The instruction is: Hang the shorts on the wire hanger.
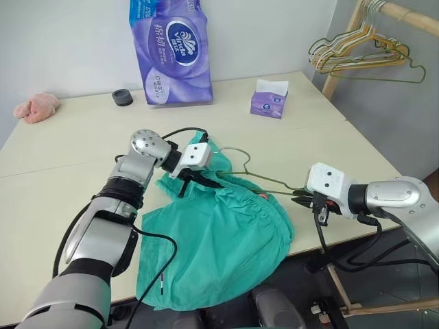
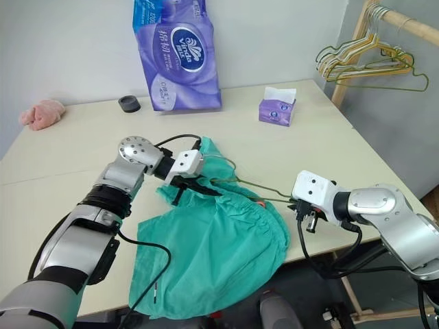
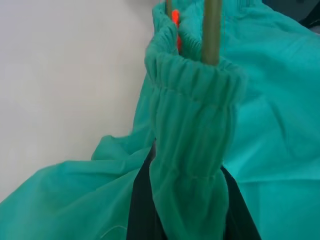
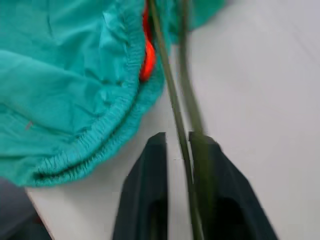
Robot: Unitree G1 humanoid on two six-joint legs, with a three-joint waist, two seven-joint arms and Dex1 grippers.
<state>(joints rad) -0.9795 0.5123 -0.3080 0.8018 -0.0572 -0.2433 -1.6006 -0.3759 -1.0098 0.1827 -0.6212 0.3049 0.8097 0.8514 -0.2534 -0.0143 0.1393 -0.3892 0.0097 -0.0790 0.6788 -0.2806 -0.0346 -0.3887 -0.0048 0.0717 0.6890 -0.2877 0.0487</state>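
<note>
The left pincer [image 1: 195, 179] is clamped on the gathered waistband of the shorts [image 1: 212, 253]. They look light, limp and likely to slip, so the waistband is the best hold. They spill over the bench [image 1: 62, 164] edge toward 6 o'clock. The wire hanger [image 1: 264, 179], thin and springy, runs from 10 to 4 o'clock, its end between the narrowly parted fingers of the right pincer [image 1: 302, 200].

Front edge: teal cloth shorts [image 1: 219, 240] on table [image 1: 62, 157] | thin wire hanger [image 1: 264, 179] across waistband | tissue pack [image 1: 170, 48] behind
</note>
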